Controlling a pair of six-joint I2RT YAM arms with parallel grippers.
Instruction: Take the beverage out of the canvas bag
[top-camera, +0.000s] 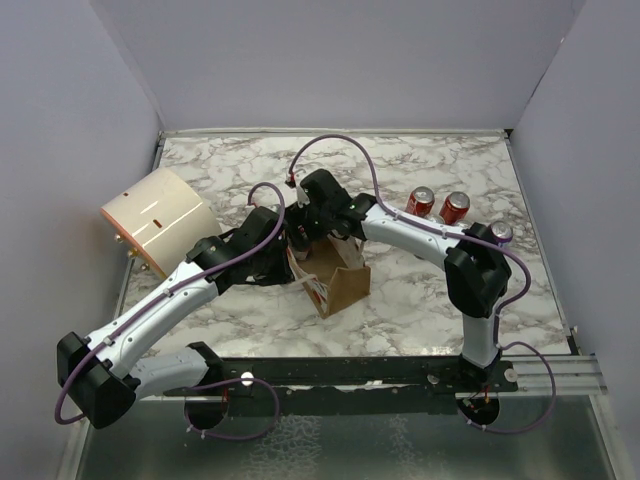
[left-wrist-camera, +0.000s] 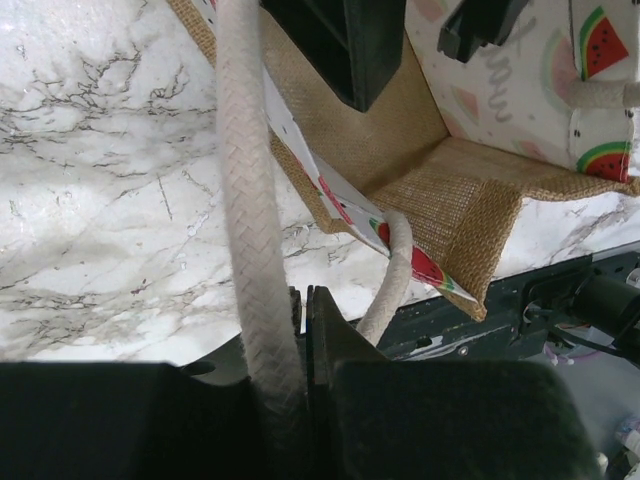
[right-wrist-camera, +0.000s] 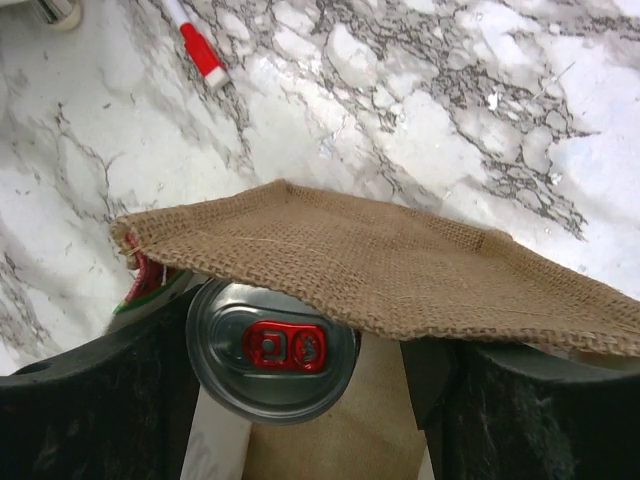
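Observation:
The canvas bag (top-camera: 338, 280) stands mid-table, a brown burlap tote with a watermelon print. My left gripper (left-wrist-camera: 300, 325) is shut on one of its white rope handles (left-wrist-camera: 245, 200), at the bag's left side (top-camera: 290, 255). My right gripper (top-camera: 325, 228) reaches down into the bag's mouth. In the right wrist view the beverage (right-wrist-camera: 270, 350), a silver can top with a red tab, sits between the fingers, half under the burlap rim (right-wrist-camera: 400, 265). It lies against the left finger (right-wrist-camera: 130, 400), with a gap to the right finger (right-wrist-camera: 440, 385). The right gripper (right-wrist-camera: 300, 390) stands open.
Two red cans (top-camera: 420, 203) (top-camera: 455, 208) and a third can (top-camera: 500, 233) stand at the back right. A large cream cylinder (top-camera: 160, 222) lies at the left. A red-and-white marker (right-wrist-camera: 200, 45) lies on the marble beyond the bag. Grey walls enclose the table.

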